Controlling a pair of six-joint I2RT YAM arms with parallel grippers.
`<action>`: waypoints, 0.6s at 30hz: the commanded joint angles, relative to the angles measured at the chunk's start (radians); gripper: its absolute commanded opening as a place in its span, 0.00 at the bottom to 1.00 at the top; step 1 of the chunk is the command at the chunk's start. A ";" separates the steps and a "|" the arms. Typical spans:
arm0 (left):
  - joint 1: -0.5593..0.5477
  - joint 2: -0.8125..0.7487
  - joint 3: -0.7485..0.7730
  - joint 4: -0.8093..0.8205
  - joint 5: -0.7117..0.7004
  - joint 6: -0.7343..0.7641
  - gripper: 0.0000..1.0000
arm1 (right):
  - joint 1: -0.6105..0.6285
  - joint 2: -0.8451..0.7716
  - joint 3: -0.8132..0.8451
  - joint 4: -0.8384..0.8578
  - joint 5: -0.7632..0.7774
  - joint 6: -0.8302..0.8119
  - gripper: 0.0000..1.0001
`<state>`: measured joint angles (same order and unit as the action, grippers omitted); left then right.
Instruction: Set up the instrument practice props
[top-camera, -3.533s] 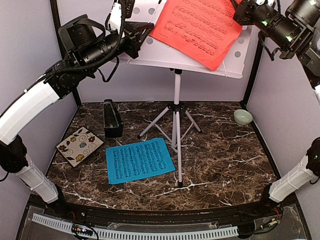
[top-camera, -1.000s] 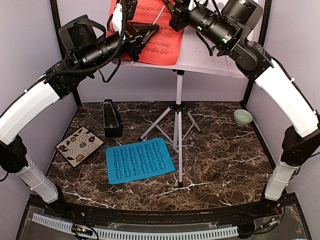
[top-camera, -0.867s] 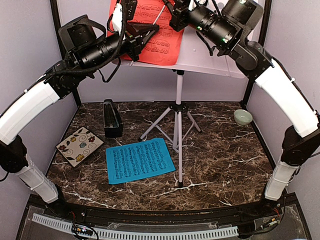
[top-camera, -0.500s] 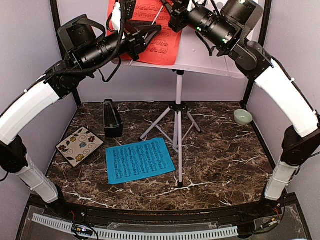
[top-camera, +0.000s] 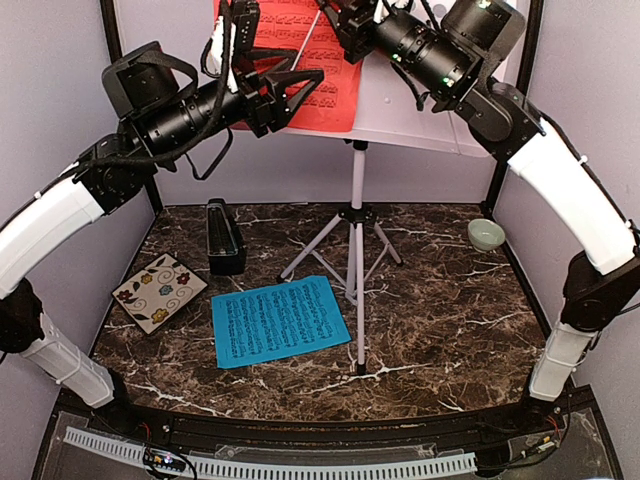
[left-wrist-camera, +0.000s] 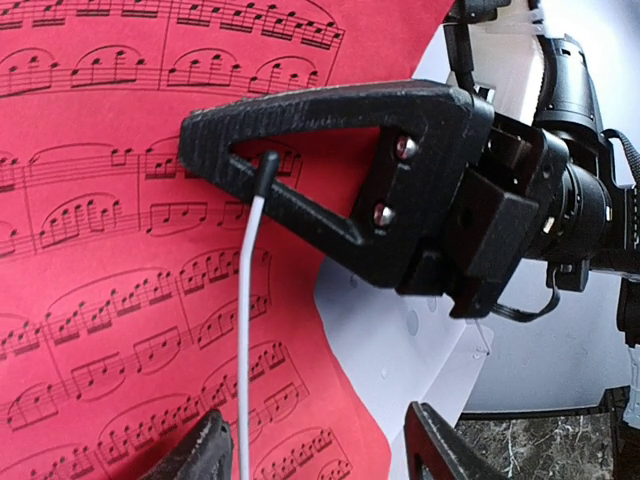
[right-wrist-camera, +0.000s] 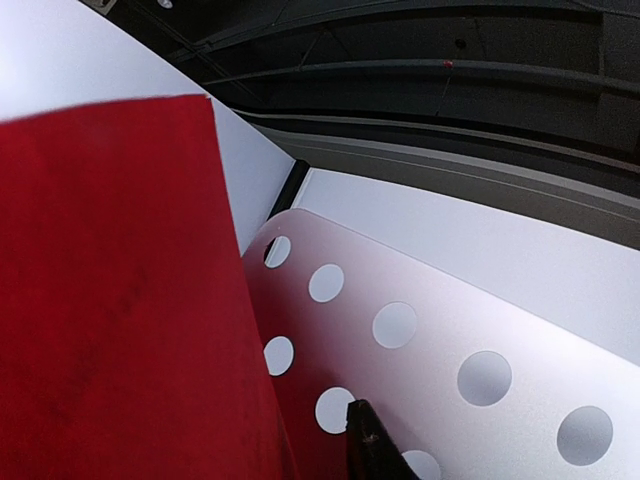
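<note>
The red sheet of music lies against the desk of the white perforated music stand, whose tripod legs stand on the table. My left gripper is open in front of the sheet's lower middle, holding nothing. A thin white retainer wire lies across the sheet. My right gripper is at the desk's top; one black finger lies over the sheet, and a single fingertip shows against the perforated desk. The blue sheet lies flat on the table. The black metronome stands at the back left.
A square floral tile lies at the table's left. A small pale green bowl sits at the back right. The stand's legs spread over the middle of the marble table, next to the blue sheet. Purple walls close three sides.
My left gripper has opened in front of the red sheet. The sheet stays on the stand. The right arm has moved to the left.
</note>
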<state>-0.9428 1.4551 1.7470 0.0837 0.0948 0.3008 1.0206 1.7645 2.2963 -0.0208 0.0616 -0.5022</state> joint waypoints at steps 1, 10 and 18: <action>-0.008 -0.105 -0.079 0.037 -0.065 -0.031 0.69 | 0.007 -0.022 0.001 0.062 0.026 -0.001 0.29; -0.007 -0.244 -0.222 -0.022 -0.218 -0.086 0.73 | 0.007 -0.087 -0.073 0.103 0.080 0.012 0.60; 0.000 -0.297 -0.231 -0.142 -0.374 -0.170 0.73 | 0.014 -0.156 -0.129 0.105 0.105 0.049 0.84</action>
<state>-0.9466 1.1908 1.5284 0.0128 -0.1776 0.1955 1.0233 1.6691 2.1910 0.0364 0.1478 -0.4767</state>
